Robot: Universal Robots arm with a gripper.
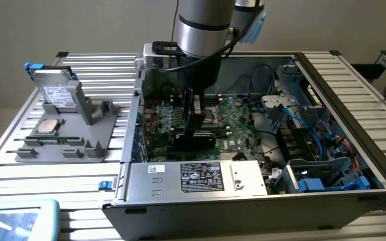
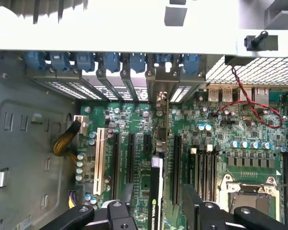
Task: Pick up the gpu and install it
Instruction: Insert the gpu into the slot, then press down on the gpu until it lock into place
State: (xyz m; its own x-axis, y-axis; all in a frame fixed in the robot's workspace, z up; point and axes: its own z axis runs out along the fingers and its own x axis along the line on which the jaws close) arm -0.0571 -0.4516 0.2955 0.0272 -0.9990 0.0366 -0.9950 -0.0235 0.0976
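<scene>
- The gripper hangs inside the open computer case, fingers spread apart, gripping nothing.
- The gpu stands on edge between them, apparently seated in a motherboard slot.
- Toward the exterior view's left, a grey parts stand holds a hard drive.

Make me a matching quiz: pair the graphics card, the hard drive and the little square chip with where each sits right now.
Things:
1. gpu
2. hard drive
3. CPU chip

Places:
A. lying face-up on the grey stand
B. standing on edge over the motherboard, between the open gripper fingers
C. propped upright in the stand

Pairs: 1-B, 2-C, 3-A
</scene>
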